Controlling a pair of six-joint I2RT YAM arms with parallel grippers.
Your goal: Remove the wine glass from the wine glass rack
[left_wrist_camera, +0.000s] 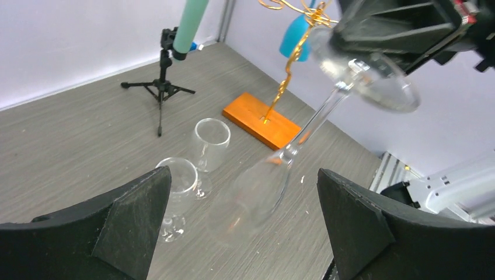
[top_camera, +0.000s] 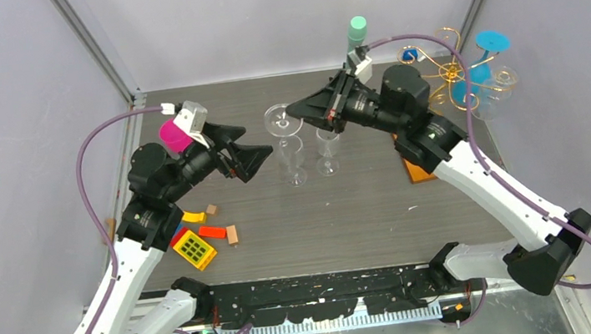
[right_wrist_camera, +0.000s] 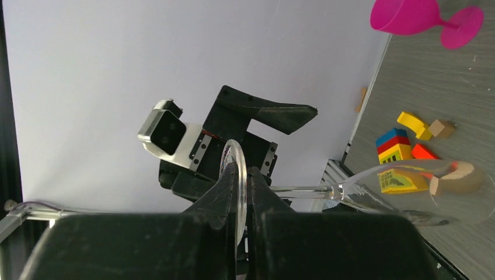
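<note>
My right gripper (top_camera: 296,110) (right_wrist_camera: 240,169) is shut on the round foot of a clear wine glass (top_camera: 283,120). It holds the glass tilted in the air over the table's middle, away from the gold wire wine glass rack (top_camera: 454,73). The rack's orange base (left_wrist_camera: 262,119) lies on the table. The wine glass (left_wrist_camera: 327,111) slants down and its bowl (left_wrist_camera: 257,192) shows between the fingers of my left gripper (left_wrist_camera: 242,181), which stands wide open without touching it. From above, the left gripper (top_camera: 262,158) sits just left of the bowl.
Two clear glasses (left_wrist_camera: 210,140) (left_wrist_camera: 175,186) stand on the table under the held one. A blue glass (top_camera: 482,62) and a clear one (top_camera: 495,94) hang on the rack. A black tripod with a mint cylinder (top_camera: 357,38) stands at the back. A pink glass (top_camera: 175,136) and toy blocks (top_camera: 196,245) lie left.
</note>
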